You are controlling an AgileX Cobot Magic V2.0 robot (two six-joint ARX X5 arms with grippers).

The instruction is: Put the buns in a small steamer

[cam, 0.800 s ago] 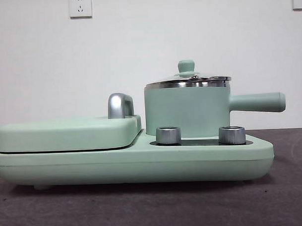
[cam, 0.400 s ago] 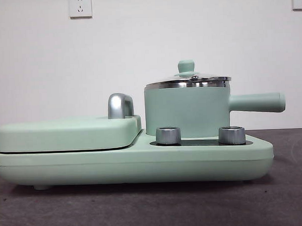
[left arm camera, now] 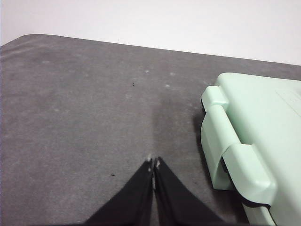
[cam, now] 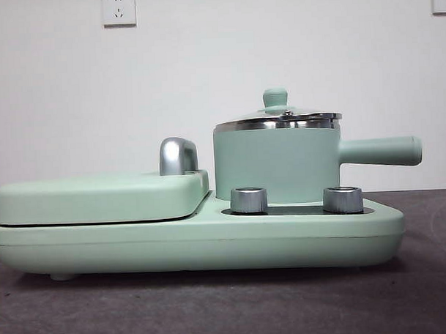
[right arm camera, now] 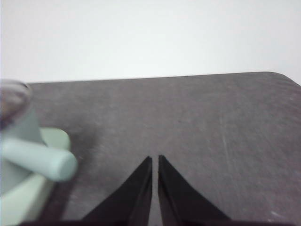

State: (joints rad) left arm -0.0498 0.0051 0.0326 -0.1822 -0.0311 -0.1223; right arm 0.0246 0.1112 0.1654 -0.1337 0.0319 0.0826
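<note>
Front view. Mint-green cooker base [cam: 196,245] across the grey table [cam: 228,306], white wall [cam: 220,79] behind. Small steamer [cam: 275,161] seated on the base at about 3 o'clock of centre, upright, glass lid [cam: 278,117] on, green knob [cam: 275,98] at 12 o'clock of the pot. Long straight handle [cam: 380,151] pointing to 3 o'clock. Two steel dials [cam: 248,200] [cam: 342,199] in front of the pot, at 7 and 5 o'clock of it. Flat lidded griddle [cam: 99,197] at 9 o'clock of the steamer, shut, chrome handle [cam: 177,155] at its near-pot end. Wall sockets [cam: 118,9] at 11 o'clock and at the 1 o'clock corner. Neither arm visible. No buns visible in any view; whether inside the steamer cannot be told.

Left wrist view. Left gripper [left arm camera: 153,163] over bare grey table [left arm camera: 84,117], jaws pressed together, nothing between them. End of the cooker base [left arm camera: 249,141] at 3 o'clock, apart from the tips.

Right wrist view. Right gripper [right arm camera: 154,159] over bare table [right arm camera: 197,122], jaws nearly together with a thin slit between, holding nothing. Steamer [right arm camera: 14,117] at 9 o'clock, blurred, its handle [right arm camera: 40,159] ending well apart from the tips.
</note>
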